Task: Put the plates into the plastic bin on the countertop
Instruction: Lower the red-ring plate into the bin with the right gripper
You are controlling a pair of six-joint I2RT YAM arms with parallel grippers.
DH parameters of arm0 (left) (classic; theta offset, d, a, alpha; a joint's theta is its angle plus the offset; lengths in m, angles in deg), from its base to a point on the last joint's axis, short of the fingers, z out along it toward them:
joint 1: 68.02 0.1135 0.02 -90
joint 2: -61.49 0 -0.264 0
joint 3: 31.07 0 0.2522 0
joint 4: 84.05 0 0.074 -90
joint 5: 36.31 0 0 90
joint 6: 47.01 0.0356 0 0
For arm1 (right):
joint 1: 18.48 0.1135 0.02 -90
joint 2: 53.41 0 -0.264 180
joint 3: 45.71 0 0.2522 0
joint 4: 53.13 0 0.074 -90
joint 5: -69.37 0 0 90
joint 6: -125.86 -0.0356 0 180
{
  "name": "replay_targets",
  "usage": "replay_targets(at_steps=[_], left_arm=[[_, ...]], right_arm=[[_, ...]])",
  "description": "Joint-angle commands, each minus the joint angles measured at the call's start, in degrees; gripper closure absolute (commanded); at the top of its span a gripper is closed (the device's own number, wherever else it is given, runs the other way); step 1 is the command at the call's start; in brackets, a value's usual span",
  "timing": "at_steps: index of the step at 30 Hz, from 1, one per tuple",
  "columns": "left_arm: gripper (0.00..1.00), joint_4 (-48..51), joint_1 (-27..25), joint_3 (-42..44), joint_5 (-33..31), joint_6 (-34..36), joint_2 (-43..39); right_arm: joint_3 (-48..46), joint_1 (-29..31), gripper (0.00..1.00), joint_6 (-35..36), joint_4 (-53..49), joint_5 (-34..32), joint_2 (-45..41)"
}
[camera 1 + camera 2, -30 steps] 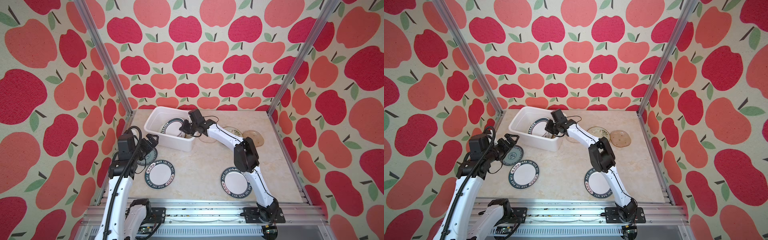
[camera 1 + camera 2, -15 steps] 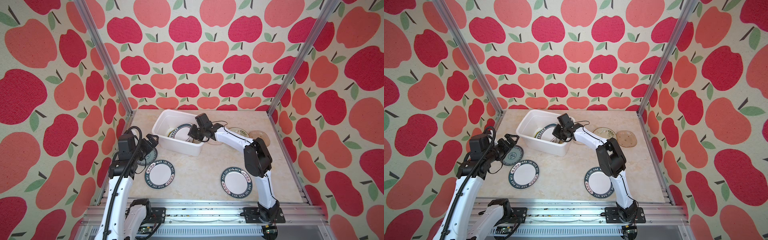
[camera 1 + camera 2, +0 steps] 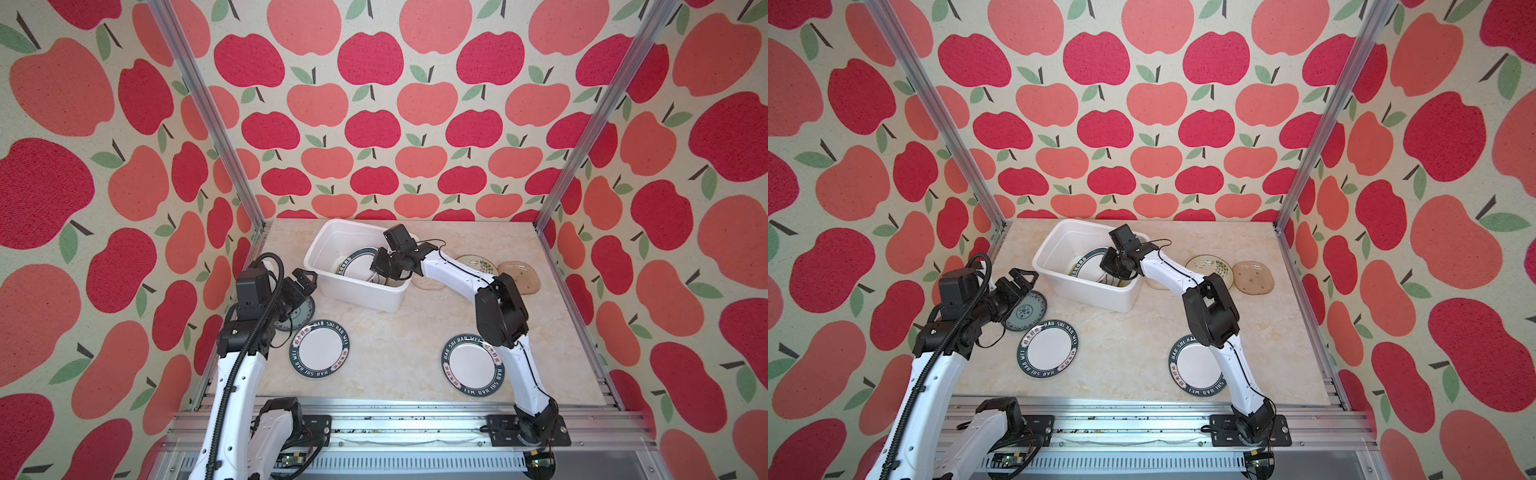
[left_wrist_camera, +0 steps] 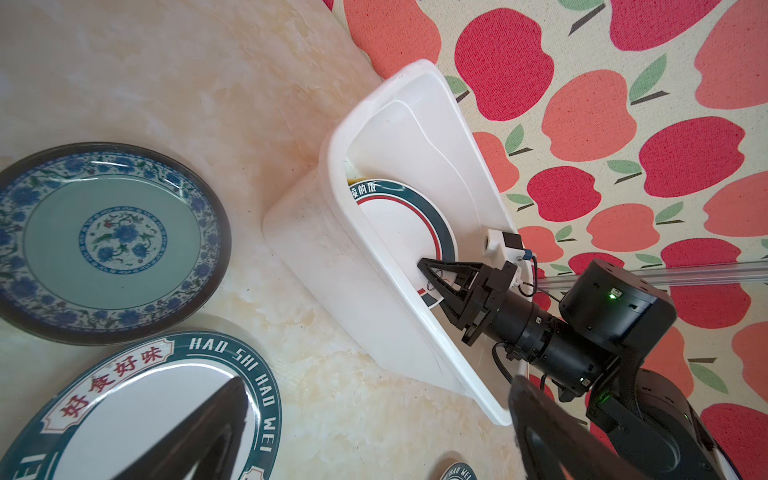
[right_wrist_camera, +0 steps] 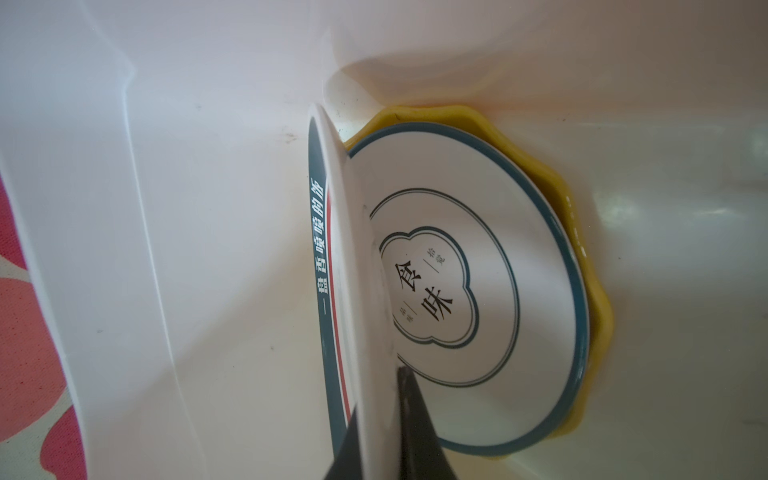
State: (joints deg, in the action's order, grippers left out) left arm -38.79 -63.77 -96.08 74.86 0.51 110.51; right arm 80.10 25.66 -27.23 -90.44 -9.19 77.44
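Observation:
The white plastic bin (image 3: 360, 297) (image 3: 1089, 291) (image 4: 415, 124) stands at the back of the countertop (image 3: 395, 332). My right gripper (image 3: 380, 272) (image 5: 382, 436) reaches into it, shut on a green-rimmed plate (image 5: 357, 291) (image 4: 407, 232) held on edge. Under that plate lie a white emblem plate (image 5: 478, 291) and a yellow scalloped plate (image 5: 598, 307). My left gripper (image 3: 305, 278) (image 4: 376, 380) hangs open and empty left of the bin, above a blue floral plate (image 3: 301, 311) (image 4: 112, 241). Two green lettered plates (image 3: 319, 349) (image 3: 471, 363) lie near the front.
Right of the bin lie a clear glass plate (image 3: 426, 282), a leaf-painted plate (image 3: 478, 264) and a brown glass plate (image 3: 519, 274). Apple-patterned walls and aluminium rails close in the countertop on three sides. My right arm's elbow (image 3: 498, 311) hangs over the right lettered plate.
My right gripper has moved right with the plate in it, and the bin has slid and turned a little to the right. The left arm has not moved.

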Motion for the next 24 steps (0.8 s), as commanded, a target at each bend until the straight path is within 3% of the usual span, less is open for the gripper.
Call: replay_targets(at_steps=[1, 8, 13, 18, 24], left_arm=[[0.01, 0.9, -0.3, 0.19, -1.22, 1.31, -0.06], [0.01, 0.71, -0.3, 0.51, -1.36, 1.35, 0.12], [0.01, 0.62, -0.3, 0.88, -1.27, 1.26, 0.11], [0.01, 0.64, -0.29, 0.79, -1.3, 1.34, -0.15], [0.01, 0.86, -0.3, 0.71, -1.16, 1.35, -0.56]], right_arm=[[3.58, -0.19, 0.88, 1.11, -0.93, 1.08, 1.58], [4.46, -0.35, 0.75, 0.73, -1.24, 1.22, 3.17], [5.46, -0.35, 0.55, 1.01, -2.2, 1.44, 4.41], [10.58, -0.02, 0.37, 4.63, -8.52, 0.38, 6.73], [17.25, 0.75, 0.27, 9.59, -17.17, -2.82, 9.05]])
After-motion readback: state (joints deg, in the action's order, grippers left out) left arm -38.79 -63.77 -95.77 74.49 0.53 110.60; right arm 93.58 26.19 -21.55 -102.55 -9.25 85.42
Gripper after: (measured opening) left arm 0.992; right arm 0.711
